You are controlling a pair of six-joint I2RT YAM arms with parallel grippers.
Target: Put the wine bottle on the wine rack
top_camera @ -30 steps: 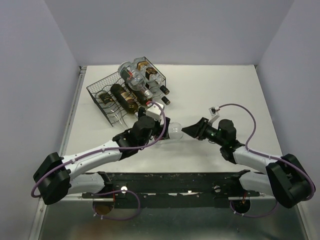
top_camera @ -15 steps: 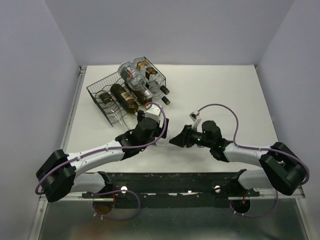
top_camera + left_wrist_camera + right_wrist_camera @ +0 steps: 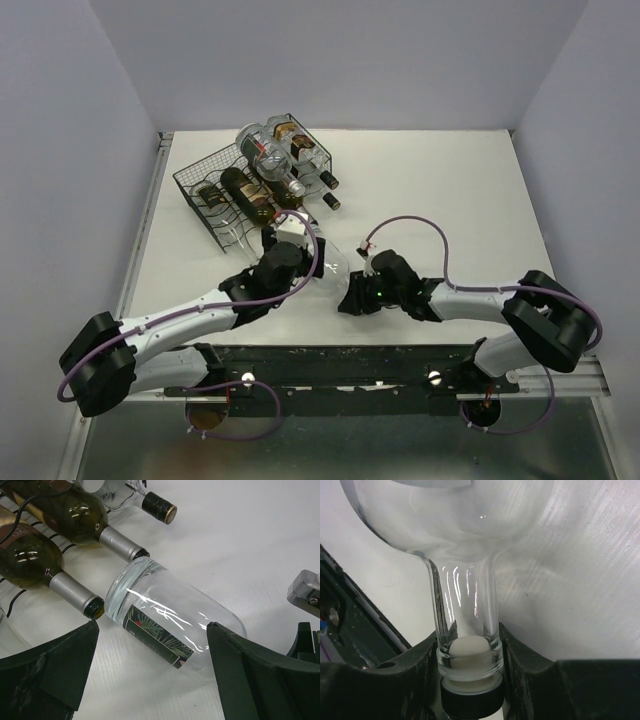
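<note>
clear glass wine bottle point(image 3: 170, 620) lies on its side, base pointing away toward the wine rack point(image 3: 205, 163); right gripper point(image 3: 468, 650) clamps its neck, left gripper point(image 3: 152, 645) hovers above its body, fingers apart.

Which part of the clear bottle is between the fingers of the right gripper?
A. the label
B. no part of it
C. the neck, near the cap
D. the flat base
C: in the right wrist view the right gripper clamps the neck of the clear bottle just above its black cap.
</note>
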